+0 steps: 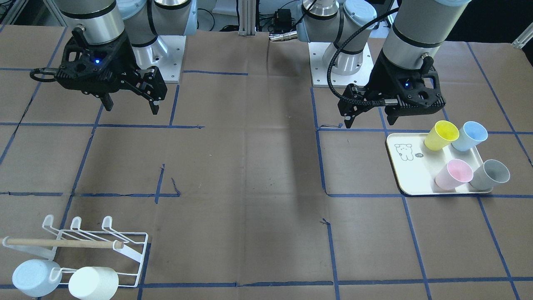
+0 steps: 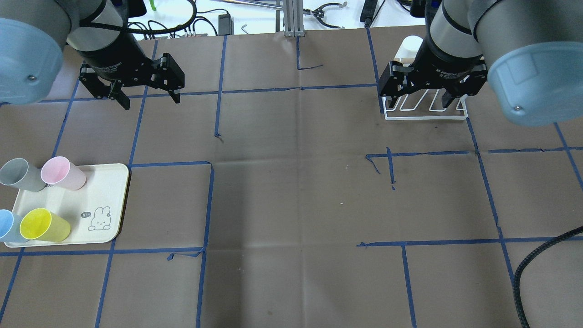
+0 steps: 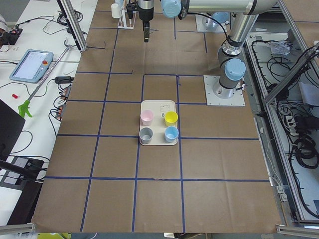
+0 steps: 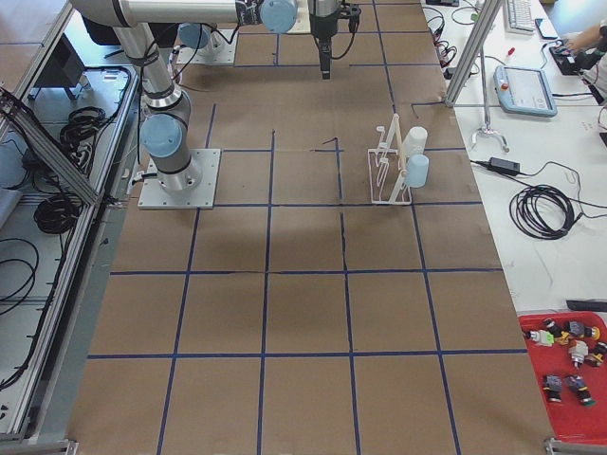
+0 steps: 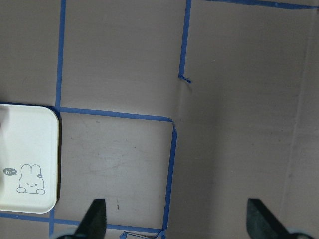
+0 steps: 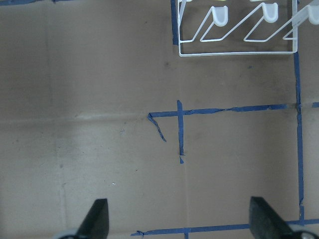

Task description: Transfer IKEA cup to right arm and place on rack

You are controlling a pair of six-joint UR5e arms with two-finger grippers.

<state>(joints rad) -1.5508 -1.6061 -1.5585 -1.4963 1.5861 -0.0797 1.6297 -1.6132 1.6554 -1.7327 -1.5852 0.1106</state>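
Observation:
Four cups stand upright on a cream tray [image 1: 406, 166]: yellow [image 1: 440, 135], blue [image 1: 468, 136], pink [image 1: 453, 174] and grey [image 1: 490, 175]. My left gripper [image 1: 370, 120] hangs open and empty above the table beside the tray; it also shows in the overhead view [image 2: 150, 101]. My right gripper [image 1: 132, 109] is open and empty, high above the table; in the overhead view [image 2: 421, 102] it overlaps the white wire rack [image 2: 426, 117]. The rack [image 1: 143, 258] with its wooden dowel [image 1: 62, 243] holds a pale blue cup [image 1: 35, 277] and a white cup [image 1: 93, 283].
Brown paper with blue tape lines covers the table. The arm bases stand on plates at the robot's side. The left wrist view shows the tray's corner [image 5: 25, 149]; the right wrist view shows the rack's edge [image 6: 234, 53]. Operator gear lies off the table's ends.

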